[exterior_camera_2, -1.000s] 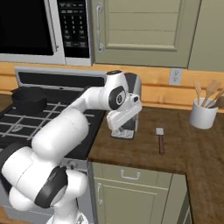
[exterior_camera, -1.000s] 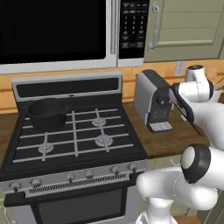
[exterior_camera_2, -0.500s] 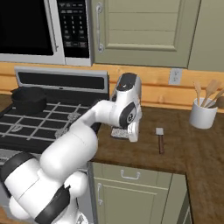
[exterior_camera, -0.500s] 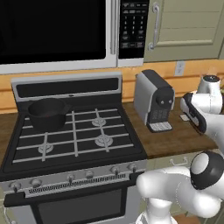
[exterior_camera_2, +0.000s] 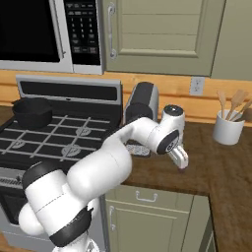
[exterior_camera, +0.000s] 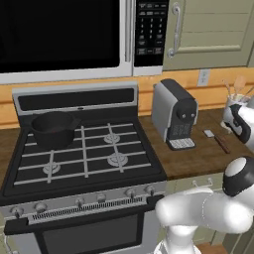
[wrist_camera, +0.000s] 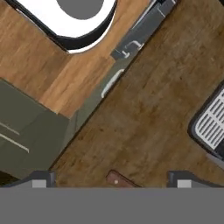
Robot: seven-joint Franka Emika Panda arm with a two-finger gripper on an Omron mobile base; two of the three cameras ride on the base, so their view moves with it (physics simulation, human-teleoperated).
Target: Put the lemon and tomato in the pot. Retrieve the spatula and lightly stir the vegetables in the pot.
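1. We hover our hand (exterior_camera_2: 182,162) over the bench (exterior_camera_2: 216,167), right of the coffee machine (exterior_camera: 174,113); its fingertips (wrist_camera: 41,178) stand wide apart, holding nothing.
2. The spatula (exterior_camera: 218,140) lies flat just below us, its brown handle (wrist_camera: 120,179) showing between our fingertips, so we judge a short descent follows.
3. The pot (exterior_camera: 53,128) sits far left on the stove (exterior_camera: 84,154).

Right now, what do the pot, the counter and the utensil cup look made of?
Pot: matte black, likely cast iron or coated metal; no shine. Counter: dark brown wood, visible grain streaks. Utensil cup: plain white, smooth, probably ceramic; could be plastic.
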